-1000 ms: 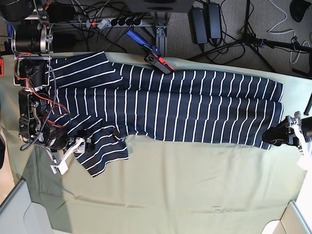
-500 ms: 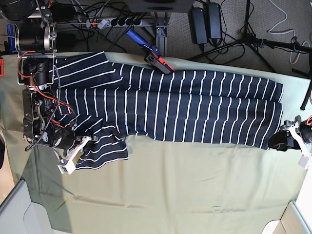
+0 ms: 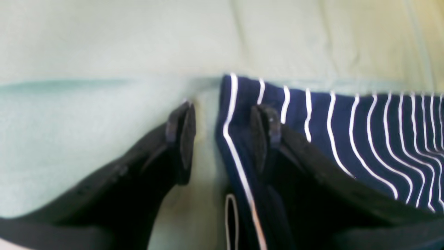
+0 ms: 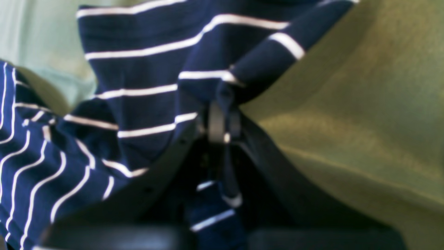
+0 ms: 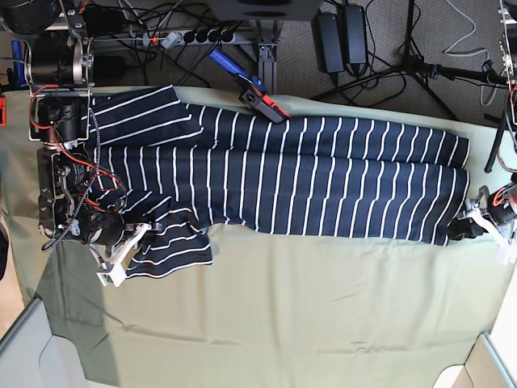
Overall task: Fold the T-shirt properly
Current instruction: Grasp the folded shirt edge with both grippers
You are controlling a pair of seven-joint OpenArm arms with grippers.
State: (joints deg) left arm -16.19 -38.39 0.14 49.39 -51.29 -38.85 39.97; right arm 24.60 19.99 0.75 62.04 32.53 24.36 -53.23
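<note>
Now, count: one T-shirt, two arms.
Right fingers: clamped on a sleeve fold, no longer spread.
T-shirt: navy, thin white stripes, flat across the green-covered table.
Left fingers: apart, straddling the hem corner.

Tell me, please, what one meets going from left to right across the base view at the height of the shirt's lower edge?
right gripper, shut on the sleeve → T-shirt, stretched across the green cloth → left gripper, open at the shirt's far corner.
</note>
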